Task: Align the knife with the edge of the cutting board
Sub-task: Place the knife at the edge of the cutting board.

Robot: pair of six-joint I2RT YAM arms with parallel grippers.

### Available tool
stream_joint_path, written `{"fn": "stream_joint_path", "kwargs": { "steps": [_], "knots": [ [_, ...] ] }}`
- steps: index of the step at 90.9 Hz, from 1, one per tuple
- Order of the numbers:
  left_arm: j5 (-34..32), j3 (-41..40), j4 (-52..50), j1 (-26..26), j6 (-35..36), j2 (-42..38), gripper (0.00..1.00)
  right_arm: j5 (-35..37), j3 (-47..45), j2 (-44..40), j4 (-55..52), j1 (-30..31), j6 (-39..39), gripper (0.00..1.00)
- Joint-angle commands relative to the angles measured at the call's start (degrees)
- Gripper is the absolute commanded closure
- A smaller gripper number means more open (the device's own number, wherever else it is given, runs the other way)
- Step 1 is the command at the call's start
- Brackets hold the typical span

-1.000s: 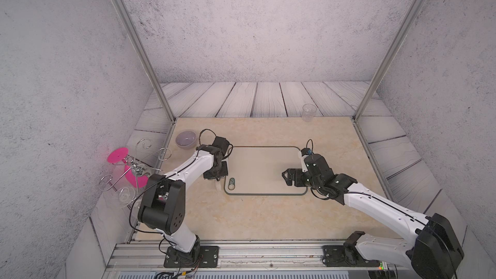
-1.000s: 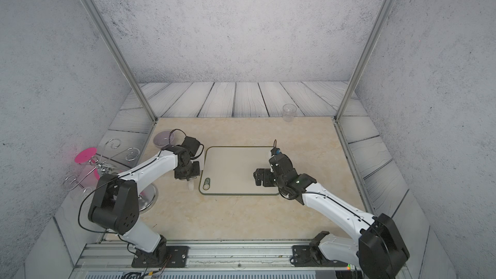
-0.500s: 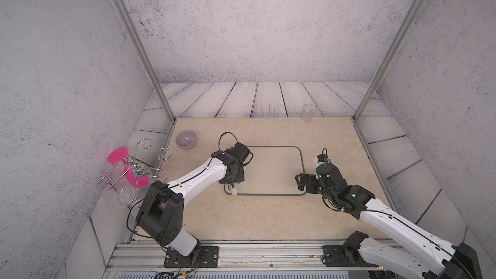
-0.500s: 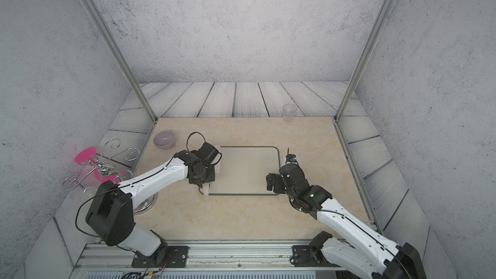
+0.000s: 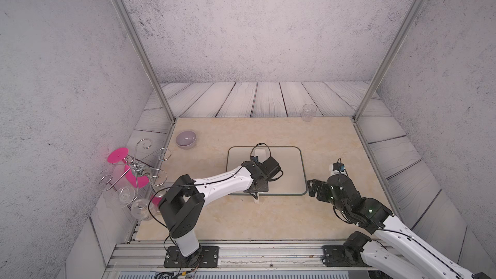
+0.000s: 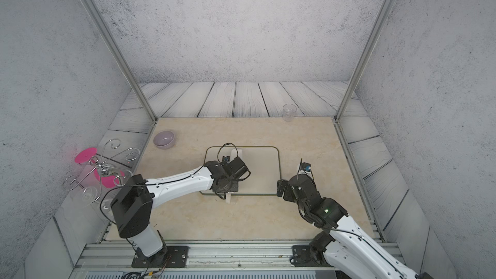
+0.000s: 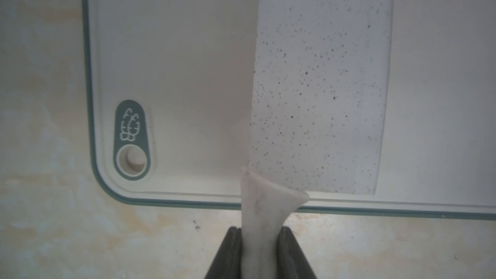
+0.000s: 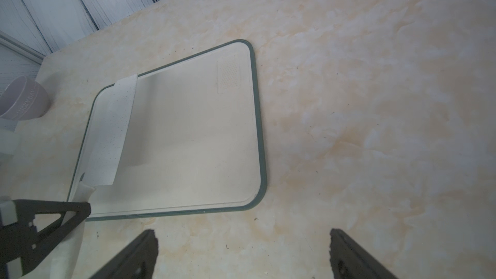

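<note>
The cutting board [image 5: 290, 167] [image 6: 263, 167] lies flat mid-table, pale with a dark green rim. Held in the air above it is the cream speckled knife [image 7: 322, 76] [image 8: 112, 130], blade parallel to the short sides and roughly a third in from the left edge. The blade tip [image 5: 261, 152] shows beyond my left wrist, and the handle sticks out over the near rim. My left gripper [image 7: 260, 233] [image 5: 256, 191] is shut on that handle. My right gripper [image 8: 243, 237] [image 5: 312, 189] hangs open and empty just off the board's near right corner.
A lilac bowl [image 5: 186, 139] sits behind and left of the board. A clear cup [image 5: 308, 112] stands at the back right. A wire rack with glasses and pink discs [image 5: 134, 167] stands at the table's left side.
My left gripper has carried the knife rightward from the board's left edge over the board. My right gripper has drawn back off the board's right part toward the near right.
</note>
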Motion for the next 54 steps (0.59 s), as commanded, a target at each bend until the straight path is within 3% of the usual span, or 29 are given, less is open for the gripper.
{"fn": "stream_joint_path", "kwargs": {
  "steps": [1,54],
  "knots": [
    [-3.05,4.65,1.37,-2.69,-3.19,3.06,0.93,2.18,-1.10,-2.93,-4.52,0.07,1.56,0.01],
    [-1.19,22.57,-0.67,-8.37,-7.92,20.65,0.93,-0.47,-3.22,-14.63,-9.37,-0.02,-1.40,0.01]
  ]
}}
